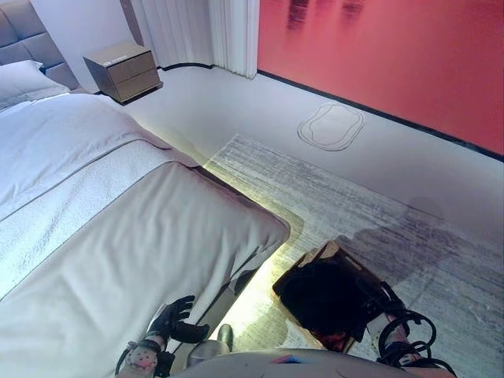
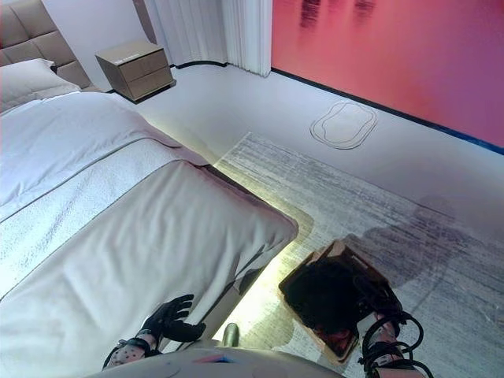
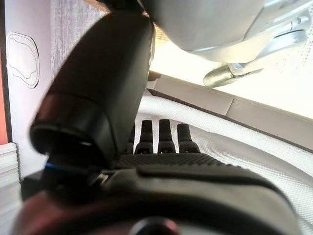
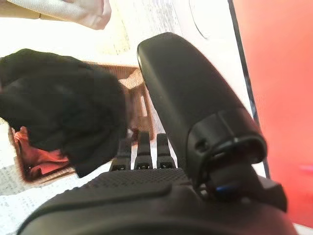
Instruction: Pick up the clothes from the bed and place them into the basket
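The right hand [image 2: 376,316] hangs with fingers straight and released right above the basket [image 2: 335,303], where dark clothes [image 4: 58,105] lie heaped just ahead of its fingertips, while the left hand [image 1: 175,319] rests relaxed and empty at the bed [image 1: 118,236] edge.

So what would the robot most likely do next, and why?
Probably draw the right hand back from the basket: dark clothes already lie in it, the fingers look straight and hold nothing, and no loose clothes show on the bed.
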